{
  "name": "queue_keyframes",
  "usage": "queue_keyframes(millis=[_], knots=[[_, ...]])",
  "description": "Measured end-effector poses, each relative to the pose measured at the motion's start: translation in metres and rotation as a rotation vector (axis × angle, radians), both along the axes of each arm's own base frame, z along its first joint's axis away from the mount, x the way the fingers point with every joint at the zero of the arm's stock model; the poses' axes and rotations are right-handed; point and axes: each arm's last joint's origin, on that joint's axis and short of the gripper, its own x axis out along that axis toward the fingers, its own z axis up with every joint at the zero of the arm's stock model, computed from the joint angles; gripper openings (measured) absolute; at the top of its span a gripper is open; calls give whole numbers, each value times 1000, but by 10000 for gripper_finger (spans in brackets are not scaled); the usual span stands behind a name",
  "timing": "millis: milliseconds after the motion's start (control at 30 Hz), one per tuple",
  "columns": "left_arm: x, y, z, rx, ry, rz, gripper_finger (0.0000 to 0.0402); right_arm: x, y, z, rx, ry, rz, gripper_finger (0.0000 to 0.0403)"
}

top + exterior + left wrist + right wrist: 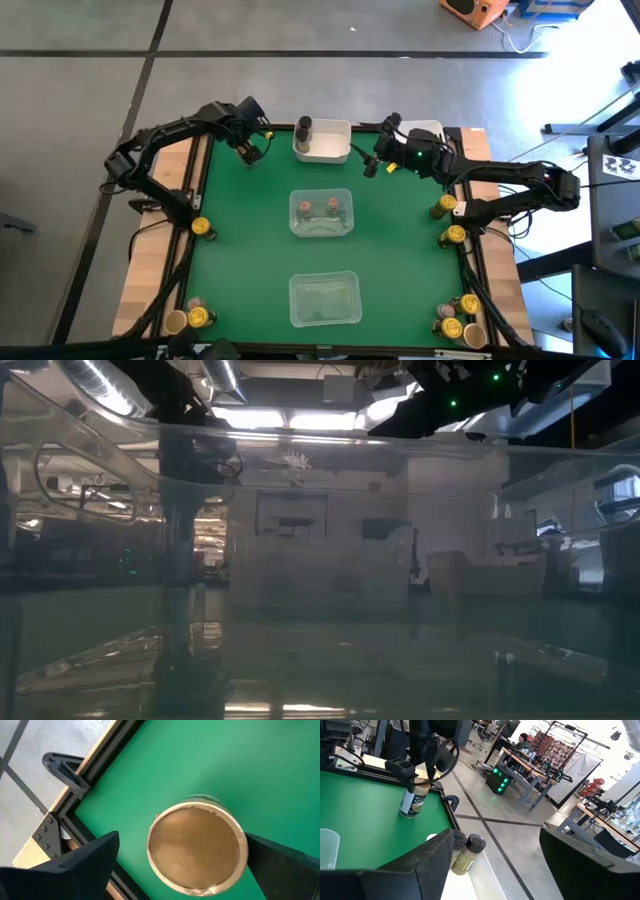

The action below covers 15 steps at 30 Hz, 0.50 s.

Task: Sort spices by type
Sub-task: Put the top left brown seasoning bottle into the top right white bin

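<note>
A tan-lidded spice jar (197, 851) stands on the green mat near the table's far left corner, and it also shows in the right wrist view (413, 802). My left gripper (246, 150) hangs over it, open, with one finger on each side of the lid. My right gripper (372, 164) is open and holds nothing, beside the white bin (335, 150) at the far edge. That bin holds dark-lidded jars (466, 851). Two reddish-brown-topped jars (320, 208) stand in the middle clear tray (321, 229). My left gripper comes at the jar from above, pointing down. One finger (280, 865) lies right at the rim of the tan lid (242, 840); I cannot tell whether it touches. The other finger (92, 860) stands apart from the lid, with green mat showing between them.
A second clear tray (323, 318) lies near the front edge. Yellow-lidded jars wait on the mat inside the wooden side rails at the left (200, 228) and the right (455, 236), with more at both near corners. Another white bin (428, 128) sits under the right arm. The low view looks through clear plastic.
</note>
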Motion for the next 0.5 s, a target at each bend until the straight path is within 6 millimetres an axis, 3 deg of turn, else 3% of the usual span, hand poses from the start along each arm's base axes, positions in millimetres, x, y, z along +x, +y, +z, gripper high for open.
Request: queue_keyframes(millis=[333,500], knots=[[3,-1,-2,16,-30,34,397,0,0,0,0,0,-1,296],[0,-5,-15,-7,-8,36,397,0,0,0,0,1,-3,296]])
